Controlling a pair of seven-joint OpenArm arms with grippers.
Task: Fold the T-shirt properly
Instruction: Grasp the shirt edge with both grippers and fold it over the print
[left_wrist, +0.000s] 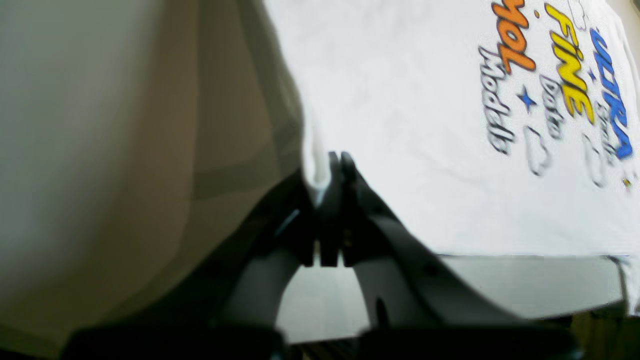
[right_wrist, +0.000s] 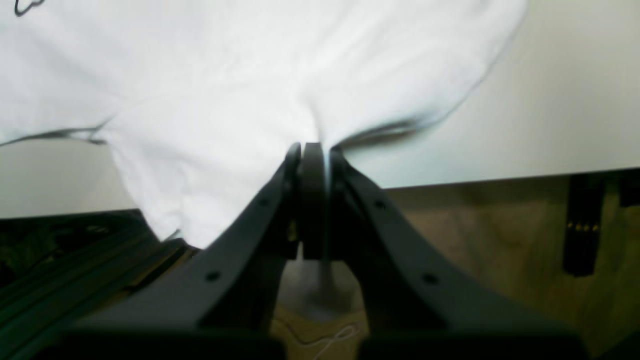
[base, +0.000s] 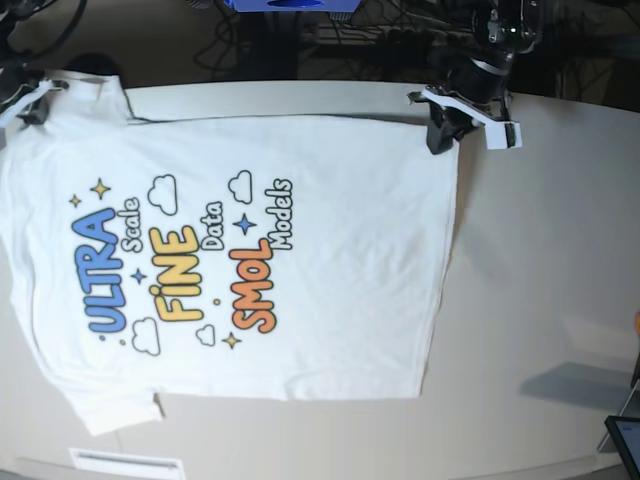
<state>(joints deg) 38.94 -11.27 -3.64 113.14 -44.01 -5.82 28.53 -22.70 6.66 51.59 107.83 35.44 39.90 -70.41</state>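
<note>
Both hands pinch the T-shirt's far edge

Left hand (left_wrist: 336, 165) is clamped on a hem corner, right hand (right_wrist: 312, 150) on shoulder fabric; the T-shirt (base: 300, 260) lies print-up on the bench (base: 540, 300). Unequal lifting could skew the fold, and thin pinches may slip, dropping the edge.

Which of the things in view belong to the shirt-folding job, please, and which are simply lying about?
Part of the job:
- T-shirt, spread print-up on the table
- left gripper, shut on the shirt's edge
- right gripper, shut on the shirt's edge

Lying about:
- dark device at the table's corner
- blue object beyond the table
</note>
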